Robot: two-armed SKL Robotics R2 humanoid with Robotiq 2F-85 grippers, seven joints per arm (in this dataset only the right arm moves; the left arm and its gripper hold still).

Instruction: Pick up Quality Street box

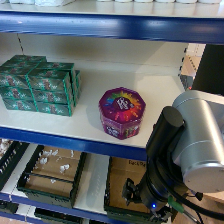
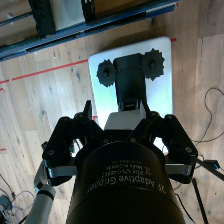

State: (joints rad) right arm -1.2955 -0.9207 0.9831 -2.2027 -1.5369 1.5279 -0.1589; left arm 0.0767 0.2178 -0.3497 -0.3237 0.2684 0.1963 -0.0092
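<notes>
Head view shows the Quality Street box (image 1: 122, 112) near the shelf's (image 1: 90, 127) front edge, beside stacked green boxes (image 1: 40, 85); right gripper (image 2: 131, 111) hangs low with its fingers spread apart, holding nothing.

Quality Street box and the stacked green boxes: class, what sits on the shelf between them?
Nothing: in the head view, only bare white shelf separates the Quality Street box from the stacked green boxes.

The purple octagonal Quality Street tub (image 1: 122, 112) has bare white shelf (image 1: 90, 117) all around; stacked green rectangular boxes (image 1: 41, 85) stand well apart.
</notes>
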